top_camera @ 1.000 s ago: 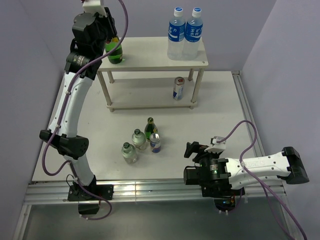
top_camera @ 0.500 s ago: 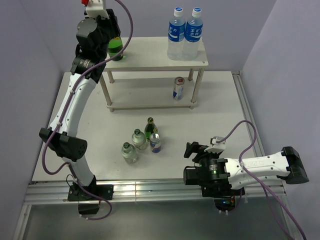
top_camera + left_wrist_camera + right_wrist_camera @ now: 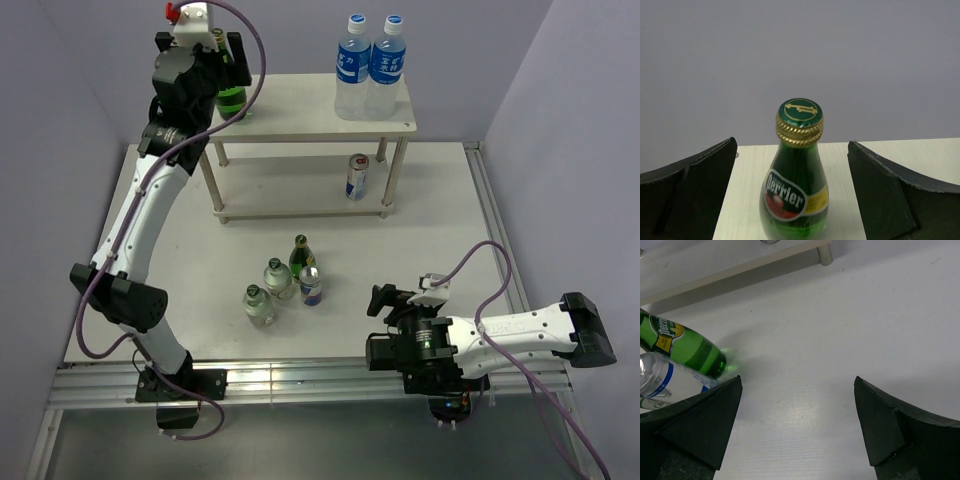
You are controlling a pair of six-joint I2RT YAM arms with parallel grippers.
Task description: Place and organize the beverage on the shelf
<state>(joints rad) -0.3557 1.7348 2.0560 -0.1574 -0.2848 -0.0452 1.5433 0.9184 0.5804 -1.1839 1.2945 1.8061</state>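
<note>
Overhead, the left tool point(image 3: 230, 75) brackets the green bottle point(image 3: 232, 98) at the shelf's point(image 3: 300, 118) 9 o'clock end. Left wrist: bottle upright at 6 o'clock, fingers spread, not touching it. Right wrist: right tool point(image 3: 797, 415) spread, with a second green bottle point(image 3: 685, 345) at 10 o'clock on the table point(image 3: 840, 340).

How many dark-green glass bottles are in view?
2. One bottle stands at the left end of the shelf top, inside the open left gripper; the other bottle stands on the table among the clustered drinks.

Green bottle point(image 3: 795, 200) upright, shelf point(image 3: 300, 118) top; can point(image 3: 357, 177), lower tier; four drinks point(image 3: 278, 280) clustered off-shelf.
</note>
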